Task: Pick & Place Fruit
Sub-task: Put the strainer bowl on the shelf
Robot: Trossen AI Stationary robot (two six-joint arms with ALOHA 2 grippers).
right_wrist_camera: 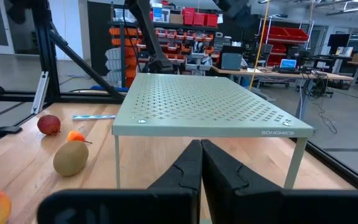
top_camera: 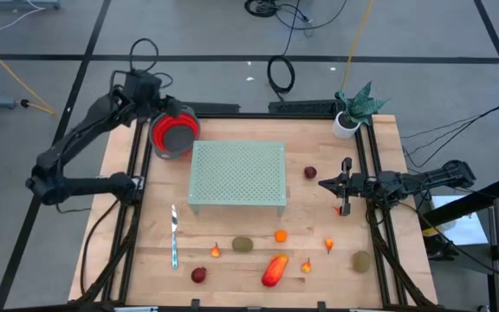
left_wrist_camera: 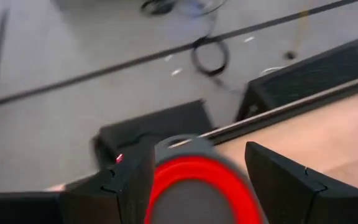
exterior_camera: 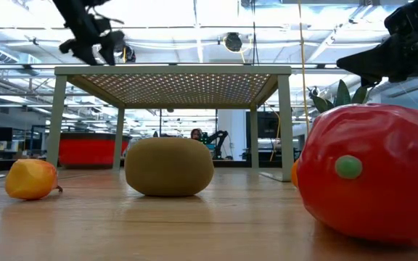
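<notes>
reading "songmics" on shelf [right_wrist_camera: 213, 106]

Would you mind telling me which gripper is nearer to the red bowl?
Left. The left gripper hovers right over the red bowl at the table's far left corner; the right gripper waits beyond the green rack.

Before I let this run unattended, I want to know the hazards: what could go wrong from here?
The left tool hovers open over the red bowl at the table's back left corner; a careless descent might push the bowl off the edge. The knife lies near the fruit, so a reach there could knock it. The right tool waits shut beside the perforated rack and may clip it when swinging.
</notes>
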